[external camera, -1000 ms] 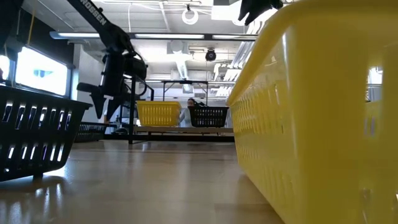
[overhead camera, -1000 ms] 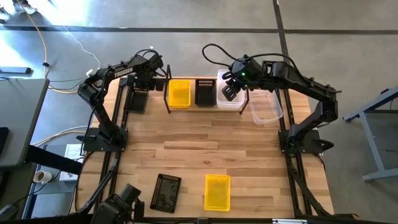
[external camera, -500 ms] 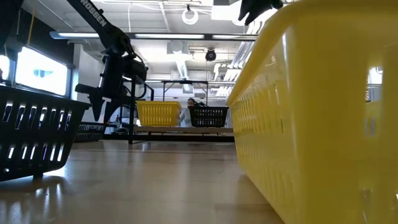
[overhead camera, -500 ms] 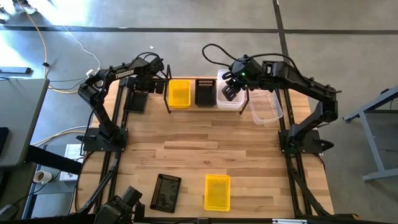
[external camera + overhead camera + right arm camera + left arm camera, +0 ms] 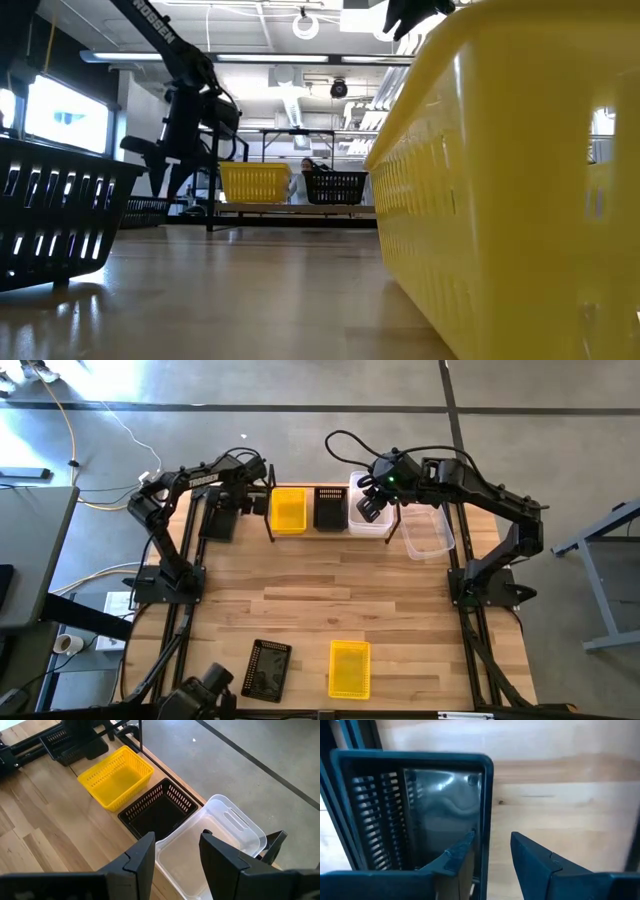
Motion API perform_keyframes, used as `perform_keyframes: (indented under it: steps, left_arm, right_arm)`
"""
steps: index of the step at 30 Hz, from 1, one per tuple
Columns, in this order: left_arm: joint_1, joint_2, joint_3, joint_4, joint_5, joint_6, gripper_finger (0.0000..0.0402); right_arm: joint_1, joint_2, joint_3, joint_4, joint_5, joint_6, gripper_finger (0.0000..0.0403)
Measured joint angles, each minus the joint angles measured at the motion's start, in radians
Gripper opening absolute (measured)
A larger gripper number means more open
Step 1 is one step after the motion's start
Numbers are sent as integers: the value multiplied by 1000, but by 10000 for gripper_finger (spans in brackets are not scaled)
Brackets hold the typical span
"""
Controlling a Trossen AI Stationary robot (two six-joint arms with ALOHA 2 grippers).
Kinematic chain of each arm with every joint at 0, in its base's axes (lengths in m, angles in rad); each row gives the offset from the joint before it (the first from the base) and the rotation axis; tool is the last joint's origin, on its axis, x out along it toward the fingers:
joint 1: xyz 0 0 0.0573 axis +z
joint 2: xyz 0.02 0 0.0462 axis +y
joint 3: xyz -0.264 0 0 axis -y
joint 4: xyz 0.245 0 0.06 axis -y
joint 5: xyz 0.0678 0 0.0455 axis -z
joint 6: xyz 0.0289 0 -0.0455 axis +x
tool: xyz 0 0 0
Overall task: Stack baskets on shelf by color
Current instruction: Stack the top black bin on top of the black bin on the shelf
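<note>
At the far left of the wooden counter (image 5: 330, 600), the left pincer (image 5: 233, 503) hangs over a black perforated plastic basket (image 5: 218, 520) lying just outside the shelf's left post. In the left wrist view its fingers (image 5: 455, 852) stand parted, one inside the basket's side wall and one outside it, not closed on it.

The shelf, a light wood plank in a black rod frame (image 5: 270, 512), carries three baskets in a row: a yellow plastic basket (image 5: 288, 509), a black slotted basket (image 5: 331, 507), then a clear translucent bin (image 5: 362, 520). The right pincer (image 5: 372, 508) hovers above that clear bin, fingers apart and holding nothing.

Just right of the shelf lies another clear translucent bin (image 5: 427, 532).

Near the front edge sit a black perforated basket (image 5: 267, 669) and a yellow basket (image 5: 349, 667), apart from each other.
</note>
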Motion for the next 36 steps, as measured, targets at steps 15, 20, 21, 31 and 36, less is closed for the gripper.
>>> perform_keyframes:
  steps: [15, 20, 21, 31, 36]
  left_arm:
    - [5, 78, 0, -30, -6, 38, 42]
    - [27, 56, 0, -38, 15, 68, 7]
    - [30, 49, 0, -37, 22, 71, 7]
    - [46, -54, 0, -30, 77, 103, 5]
    - [46, -124, 0, -25, 77, 105, 5]
  right_arm:
    - [0, 0, 1, 0, 0, 3, 140]
    - [0, 0, 1, 0, 0, 3, 140]
    - [0, 0, 1, 0, 0, 3, 140]
    - [0, 0, 1, 0, 0, 3, 140]
    - [0, 0, 1, 0, 0, 8, 140]
